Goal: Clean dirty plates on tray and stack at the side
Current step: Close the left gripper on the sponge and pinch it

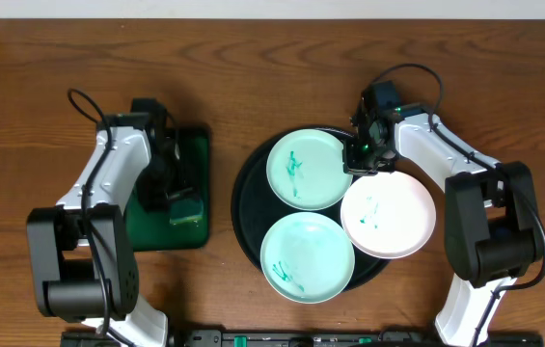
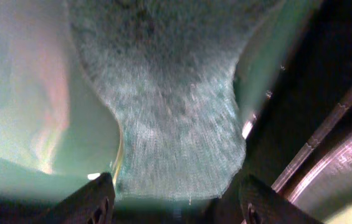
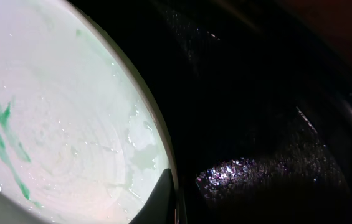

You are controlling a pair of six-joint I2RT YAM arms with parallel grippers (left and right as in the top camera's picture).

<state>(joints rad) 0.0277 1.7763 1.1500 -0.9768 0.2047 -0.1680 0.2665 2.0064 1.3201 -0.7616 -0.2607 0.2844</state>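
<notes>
Three plates lie on the black tray (image 1: 243,207): a smeared green plate (image 1: 309,169) at 12 o'clock, a second green plate (image 1: 307,255) at 6 o'clock, and a white plate (image 1: 393,217) at 3 o'clock, reaching over the rim. The right gripper (image 1: 368,154), closed, is at the first plate's 3 o'clock edge. At 9 o'clock, over a green tray (image 1: 190,154), the left gripper (image 2: 176,202) holds a sponge (image 2: 176,124) between half-open fingers.

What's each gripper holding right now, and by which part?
Left gripper: green fibrous scrub pad, apparently pinched at its narrow end. Right gripper: shut at the right rim of the upper mint-green round plate; grip unconfirmed.
</notes>
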